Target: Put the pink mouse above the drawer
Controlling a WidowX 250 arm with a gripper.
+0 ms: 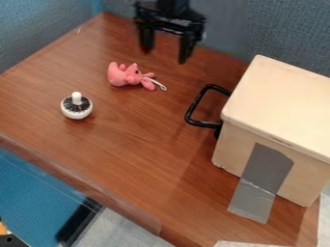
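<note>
black and pointing downward, the gripper (pixel 165 56) is hanging at the far side of the scene, a little left of the far edge's right half. its two fingers are standing well apart, in a released state, with an open gap between them. the pink mouse (pixel 129 75) is lying on the brown table (pixel 129 149), nearer than the gripper and somewhat to its left, and its pale string loop (pixel 159 85) is trailing off to the right.

on the right, the cream drawer box (pixel 283 108) is standing on the table, its flat top facing up. a black handle (pixel 193 107) is sticking out from its left side, toward the mouse, but the two are staying apart. a strip of grey tape (pixel 262 178) is running down the near side of the box and onto the wood.

a small white thing with a dark bristly ring and a white knob (pixel 76 107) is sitting upright on the left, nearer than the mouse and apart from it. blue partitions (pixel 48 29) are rising behind the table's far edges, and a white sheet (pixel 324 219) is showing at the near right.
</note>
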